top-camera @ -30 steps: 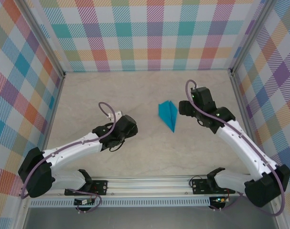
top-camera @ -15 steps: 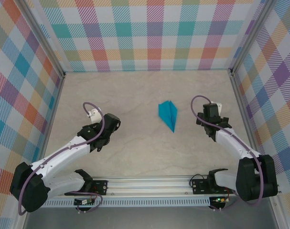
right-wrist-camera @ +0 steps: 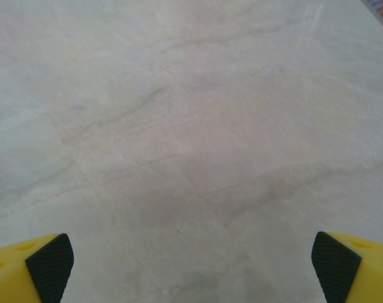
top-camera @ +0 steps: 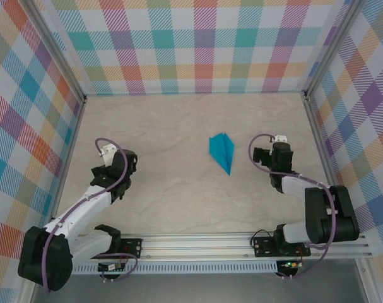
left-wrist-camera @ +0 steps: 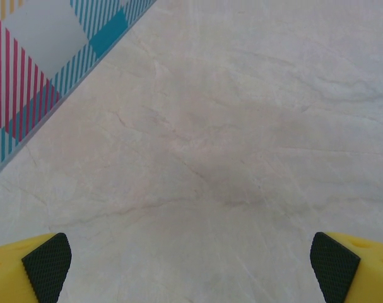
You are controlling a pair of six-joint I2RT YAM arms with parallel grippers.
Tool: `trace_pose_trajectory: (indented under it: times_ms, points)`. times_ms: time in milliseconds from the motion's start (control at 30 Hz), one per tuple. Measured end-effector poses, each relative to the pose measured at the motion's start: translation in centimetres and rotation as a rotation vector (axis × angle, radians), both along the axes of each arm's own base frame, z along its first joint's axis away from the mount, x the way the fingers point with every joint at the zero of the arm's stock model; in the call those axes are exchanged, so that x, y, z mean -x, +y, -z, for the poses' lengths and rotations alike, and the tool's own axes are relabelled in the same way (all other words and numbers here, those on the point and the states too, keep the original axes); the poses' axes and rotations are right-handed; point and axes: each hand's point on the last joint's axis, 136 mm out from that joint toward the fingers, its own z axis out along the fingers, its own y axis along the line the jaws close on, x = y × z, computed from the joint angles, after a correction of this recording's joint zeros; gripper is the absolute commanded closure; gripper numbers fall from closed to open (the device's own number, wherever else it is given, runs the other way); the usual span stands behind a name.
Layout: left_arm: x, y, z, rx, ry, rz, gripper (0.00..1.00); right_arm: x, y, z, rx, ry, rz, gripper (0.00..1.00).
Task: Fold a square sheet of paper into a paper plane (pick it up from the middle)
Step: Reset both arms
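The teal-blue paper lies folded as a narrow paper plane [top-camera: 222, 153] flat on the marble table, its tip pointing toward the near edge. My left gripper [top-camera: 113, 163] is far to its left, close to the left wall, pulled back over bare table. My right gripper [top-camera: 277, 156] sits a short way to the plane's right. In the left wrist view the left gripper [left-wrist-camera: 191, 271] is open, its yellow fingers [left-wrist-camera: 46, 265] wide apart over bare marble. In the right wrist view the right gripper [right-wrist-camera: 192, 271] is open too, fingers [right-wrist-camera: 49, 262] spread over bare table.
Checked walls enclose the table on three sides; the left wall [left-wrist-camera: 46, 57] is near my left gripper. An aluminium rail [top-camera: 197, 243] with both arm bases runs along the near edge. The right wall [top-camera: 342, 145] stands right of my right arm.
Both arms have drawn back from the plane, the left toward the left wall, the right folding in toward its base. Both grippers opened fully. The plane has stayed put.
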Motion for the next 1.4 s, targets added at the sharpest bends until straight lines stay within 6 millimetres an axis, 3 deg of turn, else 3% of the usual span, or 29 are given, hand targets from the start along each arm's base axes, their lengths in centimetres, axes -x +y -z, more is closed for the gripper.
trace_pose_trajectory:
  times_ms: [100, 267, 567, 700, 867, 1400]
  points:
    - [-0.6, 0.1, 0.3, -0.016, -0.052, 0.033, 0.0, -0.6, 0.3, -0.6, -0.01, -0.065, -0.043, 0.0]
    - [-1.5, 0.1, 3.5, -0.038, -0.064, 0.102, 0.0, -1.4, 1.3, 0.5, -0.017, -0.094, -0.114, 0.0]
    - [-6.9, -2.9, 5.8, -0.047, -0.094, 0.319, 0.0, -1.8, 0.9, 0.5, -0.021, -0.113, -0.107, 0.0]
    - [-8.6, -2.9, 6.5, 0.002, -0.124, 0.366, 0.0, -1.8, 0.6, 0.4, -0.016, -0.119, -0.09, 0.0]
    - [-9.0, -1.4, 6.8, 0.035, -0.139, 0.335, 0.0, -1.9, 0.5, 0.3, -0.013, -0.122, -0.084, 0.0]
    - [-9.2, -1.5, 6.5, 0.042, -0.156, 0.34, 0.0, -1.9, 0.5, 0.3, -0.013, -0.122, -0.084, 0.0]
